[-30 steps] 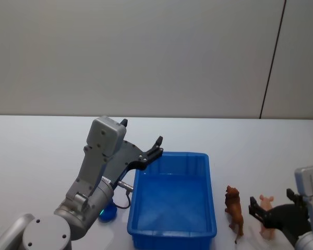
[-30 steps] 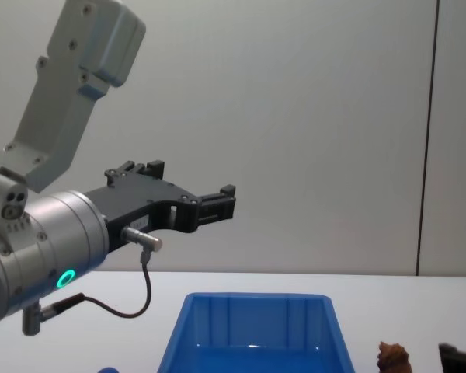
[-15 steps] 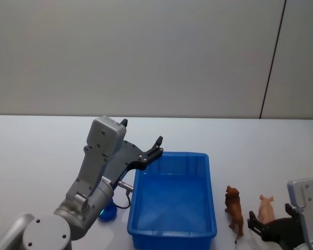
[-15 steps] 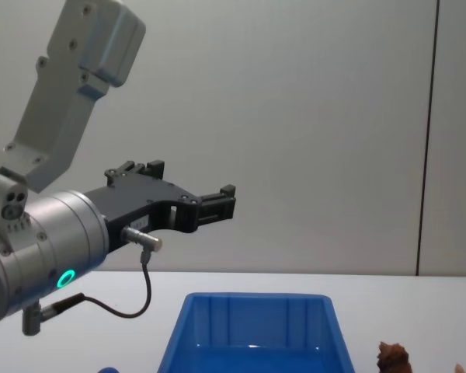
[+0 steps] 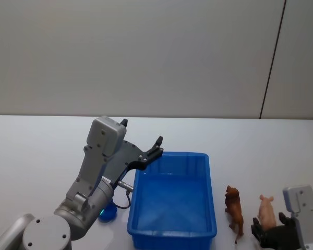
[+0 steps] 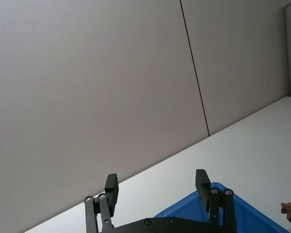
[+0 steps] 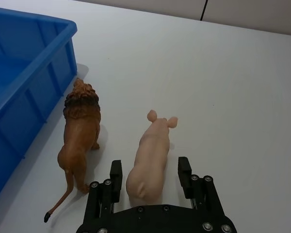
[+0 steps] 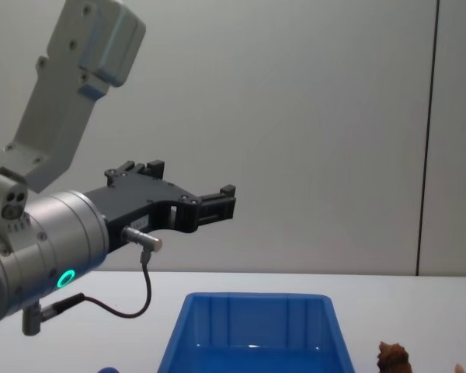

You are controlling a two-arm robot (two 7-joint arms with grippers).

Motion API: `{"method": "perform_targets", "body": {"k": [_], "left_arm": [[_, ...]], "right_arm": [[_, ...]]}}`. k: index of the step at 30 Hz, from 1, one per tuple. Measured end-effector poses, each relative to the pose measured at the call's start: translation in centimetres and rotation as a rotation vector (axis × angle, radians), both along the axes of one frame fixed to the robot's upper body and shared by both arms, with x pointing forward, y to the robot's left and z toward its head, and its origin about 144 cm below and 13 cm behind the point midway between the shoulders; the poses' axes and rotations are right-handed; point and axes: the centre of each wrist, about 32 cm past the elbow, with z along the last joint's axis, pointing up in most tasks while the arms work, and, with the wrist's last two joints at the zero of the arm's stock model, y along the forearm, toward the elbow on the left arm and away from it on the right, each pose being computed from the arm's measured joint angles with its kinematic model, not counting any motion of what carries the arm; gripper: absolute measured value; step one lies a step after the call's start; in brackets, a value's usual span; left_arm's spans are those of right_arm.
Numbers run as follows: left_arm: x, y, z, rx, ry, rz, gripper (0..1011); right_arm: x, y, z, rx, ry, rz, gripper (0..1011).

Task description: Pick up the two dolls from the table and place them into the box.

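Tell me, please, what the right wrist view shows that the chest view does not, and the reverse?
The right wrist view adds the right gripper, open, its fingers either side of the pale pink doll at its rear. It also gives that doll and the reddish-brown doll in full, standing on the table. The chest view adds the left gripper, open and raised above the left rim of the box, and the box's ribbed inside. Both share the blue box and the reddish-brown doll, of which the chest view catches just the head.
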Motion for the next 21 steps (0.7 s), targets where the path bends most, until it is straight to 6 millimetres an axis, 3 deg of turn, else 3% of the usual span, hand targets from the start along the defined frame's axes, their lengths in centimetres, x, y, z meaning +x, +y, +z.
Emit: {"method": "perform_targets", "body": {"k": [11,21], "left_arm": [[0.0,0.0,0.0,0.000,0.000,0.000,1001],[0.0,0.0,0.0,0.000,0.000,0.000,1001]], "right_arm": [[0.2,0.0,-0.3,0.005,0.014,-0.012,393],[0.2,0.0,1.1,0.009,-0.052,-0.019,383]]}}
